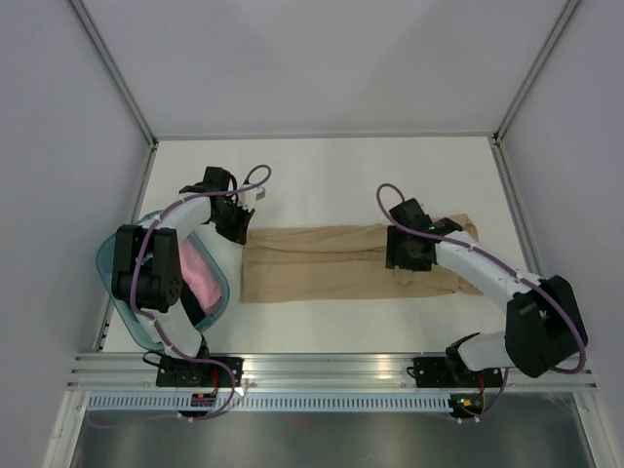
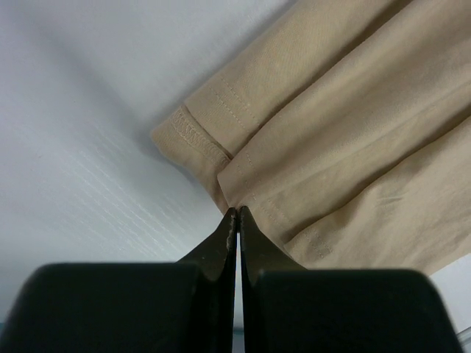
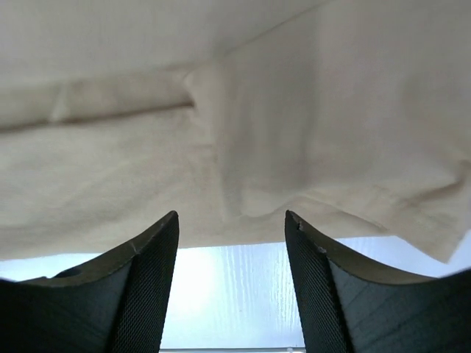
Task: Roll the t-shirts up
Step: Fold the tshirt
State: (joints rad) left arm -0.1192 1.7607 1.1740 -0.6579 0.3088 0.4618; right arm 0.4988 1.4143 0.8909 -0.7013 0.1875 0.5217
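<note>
White desk (image 1: 322, 175) carries the tan t-shirt (image 1: 322, 263) folded into a long strip across its middle, so the right tool (image 1: 409, 255), open and empty above its right end, should pinch both layers squarely and roll evenly toward the left tool (image 1: 237, 226), shut at the opposite corner.

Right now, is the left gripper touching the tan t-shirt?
Cannot tell. The left wrist view shows the shut left gripper at the tan t-shirt's hem, but hovering or touching is unclear.

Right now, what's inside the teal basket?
Pink and black cloth shows inside the basket; the left arm hides part of it, so any other contents cannot be seen.
</note>
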